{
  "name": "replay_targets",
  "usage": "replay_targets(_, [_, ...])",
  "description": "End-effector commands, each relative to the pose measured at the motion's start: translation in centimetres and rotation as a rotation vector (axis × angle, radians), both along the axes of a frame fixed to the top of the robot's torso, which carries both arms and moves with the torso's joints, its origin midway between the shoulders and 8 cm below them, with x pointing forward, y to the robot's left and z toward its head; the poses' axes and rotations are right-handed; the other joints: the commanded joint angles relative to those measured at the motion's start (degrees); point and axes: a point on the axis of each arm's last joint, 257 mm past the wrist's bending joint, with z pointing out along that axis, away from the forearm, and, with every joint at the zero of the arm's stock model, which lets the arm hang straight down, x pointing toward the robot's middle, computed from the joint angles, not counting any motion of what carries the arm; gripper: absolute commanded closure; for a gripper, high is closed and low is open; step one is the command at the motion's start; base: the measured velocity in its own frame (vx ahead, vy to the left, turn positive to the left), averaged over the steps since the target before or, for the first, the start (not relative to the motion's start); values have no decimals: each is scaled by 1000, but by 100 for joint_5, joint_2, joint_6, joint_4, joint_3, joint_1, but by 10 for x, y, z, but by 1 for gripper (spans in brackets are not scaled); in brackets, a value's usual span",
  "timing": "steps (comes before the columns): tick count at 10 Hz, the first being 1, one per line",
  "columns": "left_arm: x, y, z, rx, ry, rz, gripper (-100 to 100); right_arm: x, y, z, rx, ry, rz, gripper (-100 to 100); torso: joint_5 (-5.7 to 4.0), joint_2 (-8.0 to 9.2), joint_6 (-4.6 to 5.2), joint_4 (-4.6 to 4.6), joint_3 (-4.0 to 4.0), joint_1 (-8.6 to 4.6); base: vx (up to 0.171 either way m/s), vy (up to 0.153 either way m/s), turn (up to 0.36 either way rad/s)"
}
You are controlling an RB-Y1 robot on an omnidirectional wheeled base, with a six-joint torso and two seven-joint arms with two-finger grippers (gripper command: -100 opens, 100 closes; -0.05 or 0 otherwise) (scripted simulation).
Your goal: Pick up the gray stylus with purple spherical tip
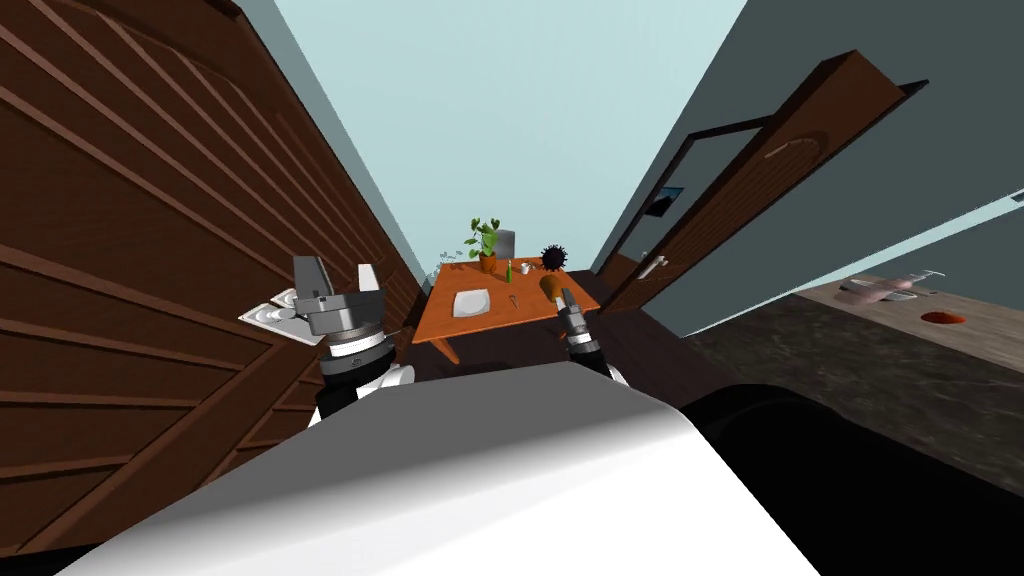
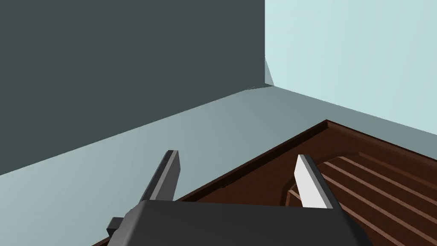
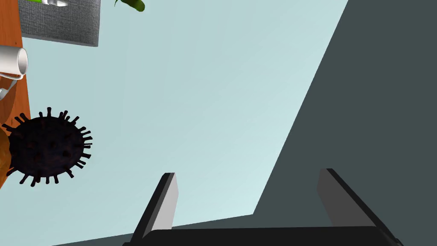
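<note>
In mid-frame of the head view, an orange worktop [image 1: 440,318] carries the things
The thin grey stylus [image 1: 513,299] lies on it just beside a white plate [image 1: 471,302]; left gripper [image 1: 338,274] and right gripper [image 1: 566,296] both hold their fingers wide, empty

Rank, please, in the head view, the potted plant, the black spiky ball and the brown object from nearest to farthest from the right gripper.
1. Brown object, beside the right gripper.
2. Black spiky ball, far right corner of the table.
3. Potted plant, far edge, further left.
</note>
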Motion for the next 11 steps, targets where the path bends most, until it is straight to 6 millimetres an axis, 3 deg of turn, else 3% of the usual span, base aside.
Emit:
replay_targets(1, [0,0,0,0,0,0,0,-6,2,-36,4,93,17,-100,0,0,0,0,0,0,-60,6,183])
replay_targets(3, [0,0,0,0,0,0,0,-17,2,-101,19,264,44,-100,0,-1,-4,-1,-2,0,-91,12,415])
replay_targets(4, [0,0,0,0,0,0,0,-17,2,-101,19,264,44,-100,0,2,-5,0,1,0,-67,12,141])
replay_targets(5, [0,0,0,0,0,0,0,-26,3,-135,28,353,58,-100,1,-4,2,-1,-2,-1,-58,29,278])
replay_targets(6, [0,0,0,0,0,0,0,-26,3,-135,28,353,58,-100,1,-8,-4,-2,-5,3,-40,21,136])
replay_targets(8, [0,0,0,0,0,0,0,-51,5,-195,49,517,88,-100,1,-16,-4,-4,-10,1,-47,31,388])
replay_targets(9, [0,0,0,0,0,0,0,-53,3,-203,47,534,82,-100,1,-14,-2,-3,-8,2,-34,24,148])
replay_targets(11, [0,0,0,0,0,0,0,-86,4,-260,65,699,110,-100,1,-21,-4,-4,-12,0,-28,37,378])
